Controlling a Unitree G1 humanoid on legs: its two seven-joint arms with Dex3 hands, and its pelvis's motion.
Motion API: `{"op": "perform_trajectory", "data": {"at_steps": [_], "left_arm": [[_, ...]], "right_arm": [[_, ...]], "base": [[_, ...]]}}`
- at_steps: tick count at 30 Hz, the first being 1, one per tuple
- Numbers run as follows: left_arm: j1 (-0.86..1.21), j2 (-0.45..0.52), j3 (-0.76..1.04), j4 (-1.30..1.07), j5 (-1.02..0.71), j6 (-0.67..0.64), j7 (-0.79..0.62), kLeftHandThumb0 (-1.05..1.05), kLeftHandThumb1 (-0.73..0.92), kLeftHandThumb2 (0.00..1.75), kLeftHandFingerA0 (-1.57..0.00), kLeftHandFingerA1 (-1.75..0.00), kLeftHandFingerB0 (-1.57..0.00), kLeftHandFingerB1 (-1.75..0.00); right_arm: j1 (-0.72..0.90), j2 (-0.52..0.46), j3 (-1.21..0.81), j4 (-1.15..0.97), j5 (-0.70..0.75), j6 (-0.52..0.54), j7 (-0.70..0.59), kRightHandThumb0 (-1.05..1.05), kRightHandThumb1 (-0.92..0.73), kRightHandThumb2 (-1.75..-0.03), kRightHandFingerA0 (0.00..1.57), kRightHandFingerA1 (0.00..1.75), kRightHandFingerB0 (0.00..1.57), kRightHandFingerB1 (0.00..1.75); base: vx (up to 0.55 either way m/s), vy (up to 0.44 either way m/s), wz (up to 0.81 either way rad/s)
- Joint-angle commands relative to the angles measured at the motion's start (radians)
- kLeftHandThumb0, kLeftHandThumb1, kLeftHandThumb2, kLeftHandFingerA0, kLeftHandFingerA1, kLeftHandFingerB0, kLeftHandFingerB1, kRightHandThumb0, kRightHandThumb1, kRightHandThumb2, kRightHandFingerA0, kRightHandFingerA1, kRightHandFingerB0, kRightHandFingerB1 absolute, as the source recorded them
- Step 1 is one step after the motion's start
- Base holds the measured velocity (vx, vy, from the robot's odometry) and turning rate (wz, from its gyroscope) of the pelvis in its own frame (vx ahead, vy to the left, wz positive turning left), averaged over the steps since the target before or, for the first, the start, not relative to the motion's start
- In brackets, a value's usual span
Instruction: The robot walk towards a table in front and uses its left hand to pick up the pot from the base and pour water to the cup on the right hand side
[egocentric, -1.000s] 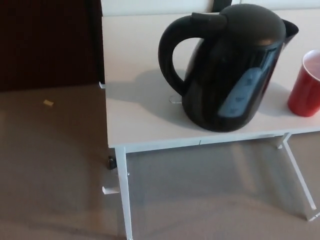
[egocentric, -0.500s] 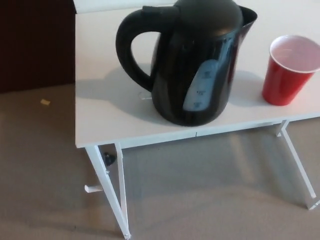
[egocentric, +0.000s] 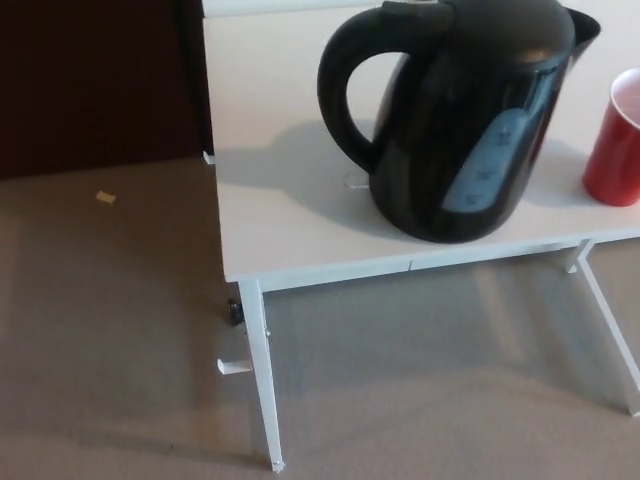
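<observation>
A black electric kettle (egocentric: 460, 120) stands upright on a white table (egocentric: 270, 200) in the head view. Its handle (egocentric: 345, 90) points to picture left and its spout to the upper right. A pale water-level window shows on its side. I cannot make out a separate base under it. A red cup (egocentric: 618, 145) stands on the table just right of the kettle, cut off by the picture's right edge. Neither of my hands shows.
The table's white legs (egocentric: 262, 380) come down onto grey carpet. A small pale scrap (egocentric: 105, 198) lies on the carpet at left. A dark wall or cabinet (egocentric: 95, 80) fills the upper left.
The whole picture has swung between frames: the view shifted left half a second ago and has swung back right now. This is the camera moving; kettle and cup stay put on the table.
</observation>
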Motion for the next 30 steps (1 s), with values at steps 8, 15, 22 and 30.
{"op": "perform_trajectory", "data": {"at_steps": [8,15,22,30], "left_arm": [[-0.018,0.003,0.003,-0.001,-0.014,0.003,0.004,0.11,0.56,0.57,-0.42,-0.42,-0.37,-0.38],[-0.018,0.013,-0.002,-0.008,-0.014,0.025,-0.021,0.09,0.67,0.59,-0.44,-0.42,-0.35,-0.37],[-0.011,0.007,0.004,-0.022,-0.032,0.038,-0.073,0.06,0.48,0.89,-0.36,-0.57,-0.24,-0.51],[-0.006,-0.006,0.007,-0.040,-0.043,0.036,-0.071,0.06,0.46,0.88,-0.34,-0.57,-0.26,-0.52]], "right_arm": [[-0.009,-0.015,-0.011,-0.017,0.015,0.033,-0.017,-0.18,-0.44,-0.55,0.57,0.48,0.42,0.40],[-0.006,-0.013,-0.003,-0.026,0.007,0.030,-0.008,-0.21,-0.43,-0.57,0.54,0.48,0.42,0.41],[0.003,-0.016,-0.012,-0.036,0.017,0.038,-0.012,-0.16,-0.46,-0.55,0.53,0.47,0.41,0.40],[-0.009,-0.027,-0.001,-0.037,0.002,0.039,-0.019,-0.20,-0.43,-0.56,0.57,0.48,0.42,0.41]], "base": [[-0.02,-0.087,0.02],[0.00,0.000,0.00],[0.00,0.000,0.00],[0.00,0.000,0.00]]}}
